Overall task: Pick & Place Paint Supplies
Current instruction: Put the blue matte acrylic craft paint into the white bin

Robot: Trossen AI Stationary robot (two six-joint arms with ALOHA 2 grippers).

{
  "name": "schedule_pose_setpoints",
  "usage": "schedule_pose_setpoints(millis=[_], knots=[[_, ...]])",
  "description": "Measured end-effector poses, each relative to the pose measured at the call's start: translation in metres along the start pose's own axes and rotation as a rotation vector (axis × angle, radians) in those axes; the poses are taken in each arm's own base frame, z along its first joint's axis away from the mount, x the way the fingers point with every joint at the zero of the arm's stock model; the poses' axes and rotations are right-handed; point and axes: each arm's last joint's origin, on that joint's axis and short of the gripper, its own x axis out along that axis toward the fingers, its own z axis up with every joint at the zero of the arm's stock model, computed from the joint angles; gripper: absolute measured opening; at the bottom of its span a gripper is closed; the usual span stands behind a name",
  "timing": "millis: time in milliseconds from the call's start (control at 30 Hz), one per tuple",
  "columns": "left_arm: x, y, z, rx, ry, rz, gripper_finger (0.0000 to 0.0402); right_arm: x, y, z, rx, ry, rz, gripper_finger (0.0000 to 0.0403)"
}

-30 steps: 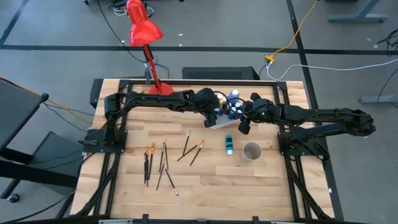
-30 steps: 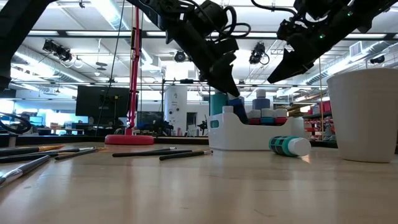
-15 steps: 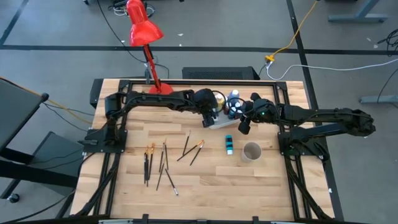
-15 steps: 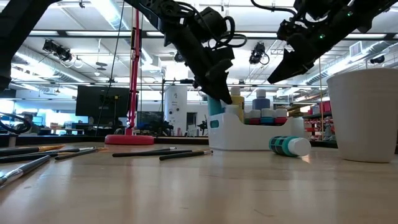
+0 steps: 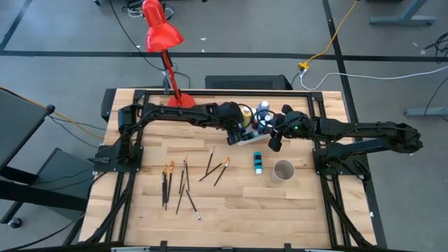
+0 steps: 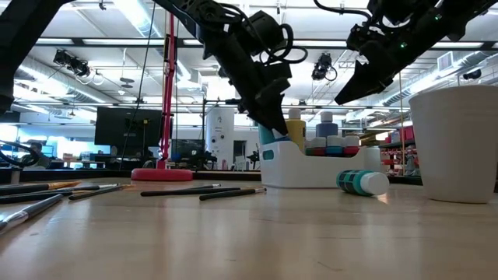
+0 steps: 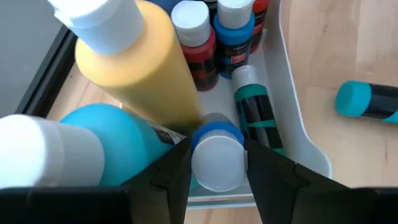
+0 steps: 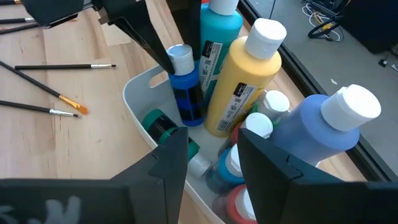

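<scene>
A white caddy (image 5: 250, 138) (image 8: 134, 93) in the middle of the table holds tall yellow (image 7: 143, 68), teal (image 8: 217, 43) and pale blue (image 8: 311, 130) paint bottles and several small ones. My left gripper (image 5: 236, 134) (image 7: 216, 149) reaches down into the caddy's left end, shut on a small blue bottle (image 8: 186, 93). My right gripper (image 5: 275, 143) (image 8: 211, 155) hangs open above the caddy's right end with nothing between its fingers. A teal bottle (image 5: 258, 162) (image 6: 362, 182) lies on its side on the table. Several brushes (image 5: 185, 178) lie flat at the near left. My left gripper pinches the small blue bottle by its white cap (image 7: 216, 163), one finger on each side. The fingers (image 8: 152, 40) come slanting down from the table's left. The bottle stands upright inside the caddy's left end, next to the tall teal bottle.
A white cup (image 5: 283, 170) (image 6: 455, 144) stands near the right, beside the lying teal bottle. A red desk lamp (image 5: 161, 35) rises from the far left of the table. Bare wood lies along the near edge, in front of the brushes.
My left gripper has come down and a little toward the table's left with the small blue bottle. The bottle hung tilted above the caddy and now stands upright inside it.
</scene>
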Motion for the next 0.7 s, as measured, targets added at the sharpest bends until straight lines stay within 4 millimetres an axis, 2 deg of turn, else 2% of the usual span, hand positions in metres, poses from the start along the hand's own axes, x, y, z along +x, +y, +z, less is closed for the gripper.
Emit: schedule_pose_setpoints(millis=[267,533,700], knots=[[-0.0001,0.0013,0.0006,0.004,-0.003,0.020,0.0156,0.0000,0.0000,0.0000,0.001,0.000,0.000,0.0143],[-0.0016,-0.0023,0.0037,-0.002,-0.020,-0.038,0.0153,0.0000,0.0000,0.0000,0.006,0.000,0.000,0.0143],[-0.0093,-0.0012,0.0073,0.031,-0.039,-0.019,0.0151,0.0000,0.0000,0.0000,0.021,0.000,-0.001,0.0143]])
